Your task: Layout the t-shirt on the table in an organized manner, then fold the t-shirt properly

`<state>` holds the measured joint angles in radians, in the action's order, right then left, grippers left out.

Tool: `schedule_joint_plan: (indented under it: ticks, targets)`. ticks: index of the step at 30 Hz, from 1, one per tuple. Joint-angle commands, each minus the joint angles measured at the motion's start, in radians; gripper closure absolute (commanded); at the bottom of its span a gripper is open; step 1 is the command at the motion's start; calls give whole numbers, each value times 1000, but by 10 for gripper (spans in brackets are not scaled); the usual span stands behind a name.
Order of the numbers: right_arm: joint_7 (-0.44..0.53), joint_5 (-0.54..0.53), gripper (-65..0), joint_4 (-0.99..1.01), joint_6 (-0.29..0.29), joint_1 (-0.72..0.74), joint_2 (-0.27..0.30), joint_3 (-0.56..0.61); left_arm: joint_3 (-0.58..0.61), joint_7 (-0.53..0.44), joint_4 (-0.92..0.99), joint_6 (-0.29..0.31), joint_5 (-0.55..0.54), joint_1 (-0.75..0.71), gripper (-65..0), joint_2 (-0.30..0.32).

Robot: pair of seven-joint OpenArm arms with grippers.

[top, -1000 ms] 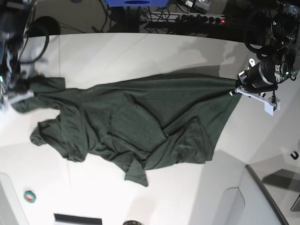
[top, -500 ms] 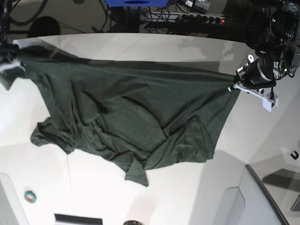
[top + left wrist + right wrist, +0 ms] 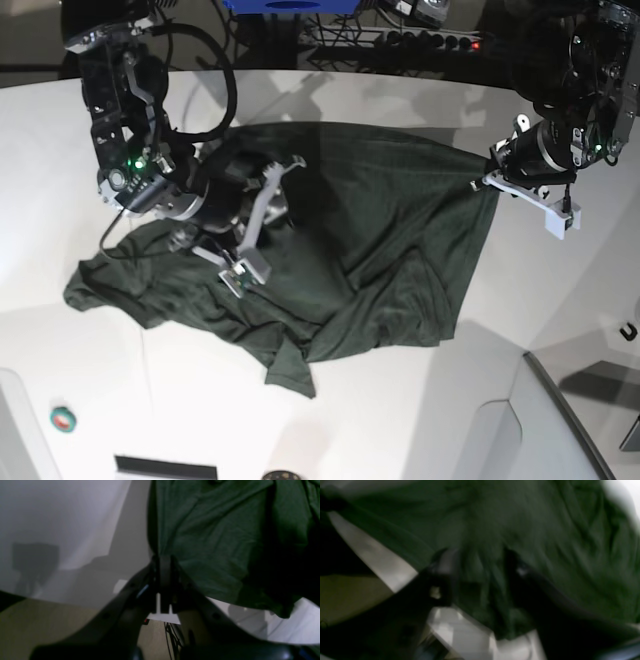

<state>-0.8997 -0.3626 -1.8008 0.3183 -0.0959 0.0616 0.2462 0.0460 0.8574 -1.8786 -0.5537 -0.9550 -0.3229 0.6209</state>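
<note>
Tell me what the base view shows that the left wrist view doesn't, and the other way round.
Only the base view shows the right hand, jaws apart over the middle of the dark green knit t-shirt, plus the shirt's crumpled near edge and a small green-and-red round object. Only the left wrist view shows up close the left hand pinched shut on the shirt's edge. Both show the green shirt, the smooth white table and the left hand gripping cloth.

Left tool [image 3: 487,180] pinched tight on the t-shirt [image 3: 380,230] edge, arm reaching inward, right tool [image 3: 262,215] spread apart above the cloth, arm bent low
</note>
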Motion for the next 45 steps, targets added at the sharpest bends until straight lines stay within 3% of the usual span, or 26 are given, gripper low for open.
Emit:
schedule_joint_plan:
  ticks: [1, 5, 8, 13, 17, 18, 21, 24, 29, 35, 40, 41, 42, 45]
  targets:
    - [18, -8, -375, -34, -17, 9, 13, -48, -11, -7, -14, -2, -5, -2, 0, 18]
    - [20, -5, -372, -43, -20, -25, 11, -316, -13, -7, -13, -2, -3, -26, 0, 18]
    - [20, -8, -374, 65, -20, -5, 4, -514, -10, -7, -14, -2, 14, -46, 0, 18]
    - [20, -2, -375, 221, -20, 89, 4, -517, -4, -7, -16, -2, 144, -78, 0, -8]
    - [20, 4, -375, 266, -35, 176, 7, -414, -1, -7, -13, -2, 153, -80, 0, -14]
    - [21, 23, -375, 266, -72, 193, 4, -376, -1, -7, -11, -2, 152, -80, 0, -16]
    - [92, 139, -378, 275, -255, 215, -15, -239, -8, -7, -13, -2, 152, -89, 0, -14]
    - [138, 196, -446, 336, -380, 246, -33, -153, -7, -7, -13, -2, 152, -89, 0, -12]
    - [199, 202, -455, 548, -443, 325, -75, -140, -2, -7, -11, -2, 152, -94, 0, -11]
    - [322, 204, -453, 626, -608, 336, -75, -130, -11, -7, -13, -1, 152, -114, 0, -11]
    - [334, 204, -449, 737, -621, 381, -78, -130, -10, -7, -13, -1, 152, -114, 0, -11]
    - [336, 202, -419, 761, -621, 387, -78, -130, -10, -7, -14, -1, 152, -114, 0, -11]
    - [337, 202, -348, 763, -621, 387, -78, -135, -11, -7, -14, -1, 152, -114, 0, -11]
    - [334, 199, -18, 678, -621, 338, -73, -141, -11, -7, -13, -1, 152, -111, 0, -11]
